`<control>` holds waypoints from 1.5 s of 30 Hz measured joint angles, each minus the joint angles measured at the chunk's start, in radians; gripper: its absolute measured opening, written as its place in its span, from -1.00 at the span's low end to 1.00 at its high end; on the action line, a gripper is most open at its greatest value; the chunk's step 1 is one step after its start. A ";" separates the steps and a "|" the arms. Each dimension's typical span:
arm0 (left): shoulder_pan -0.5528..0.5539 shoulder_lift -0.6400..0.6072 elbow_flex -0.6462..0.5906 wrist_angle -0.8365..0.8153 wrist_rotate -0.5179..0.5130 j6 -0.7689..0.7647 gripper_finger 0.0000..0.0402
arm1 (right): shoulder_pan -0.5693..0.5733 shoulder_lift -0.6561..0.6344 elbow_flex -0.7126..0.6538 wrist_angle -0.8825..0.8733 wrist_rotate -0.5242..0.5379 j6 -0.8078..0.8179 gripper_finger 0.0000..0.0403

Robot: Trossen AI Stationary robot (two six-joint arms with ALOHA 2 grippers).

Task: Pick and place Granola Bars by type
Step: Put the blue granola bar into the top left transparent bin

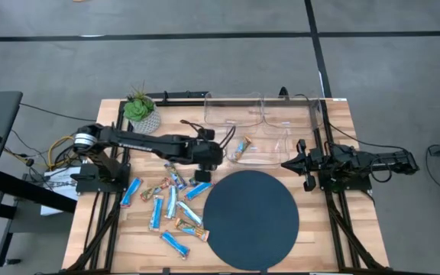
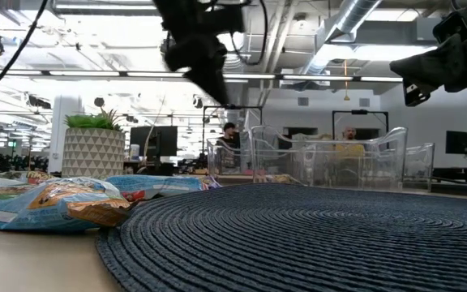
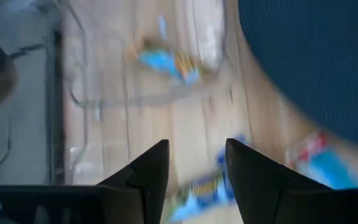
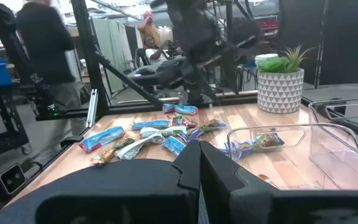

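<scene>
Granola Bars (image 1: 166, 205) are scattered on the counter (image 1: 94, 229) at nine o'clock of the dark mat (image 1: 250, 220). Above them the left hand (image 1: 202, 175) is held empty, fingers apart. At one o'clock the right hand (image 1: 287, 163) is pressed together.

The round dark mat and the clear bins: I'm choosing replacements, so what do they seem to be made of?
The round mat looks woven, likely braided cord or vinyl fibre: the low view shows concentric ribbed rings with a matte dark blue-grey finish. The clear bins look like rigid transparent plastic, probably acrylic or similar: the wood and a bar inside show through, and the rims catch glossy highlights.
</scene>
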 joint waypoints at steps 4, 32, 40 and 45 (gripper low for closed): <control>0.011 -0.001 -0.021 -0.082 0.002 0.040 -0.25 | 0.000 0.000 0.000 0.000 0.000 0.000 -1.00; 0.127 0.047 -0.312 0.182 0.012 0.667 -0.25 | 0.000 0.000 0.000 0.000 0.000 0.000 -1.00; 0.138 0.103 -0.312 0.258 0.033 0.734 -0.25 | 0.000 0.005 0.000 0.001 0.000 0.000 -1.00; 0.143 0.133 -0.312 0.276 0.059 0.748 -0.25 | 0.000 0.017 0.000 0.008 0.002 0.000 -1.00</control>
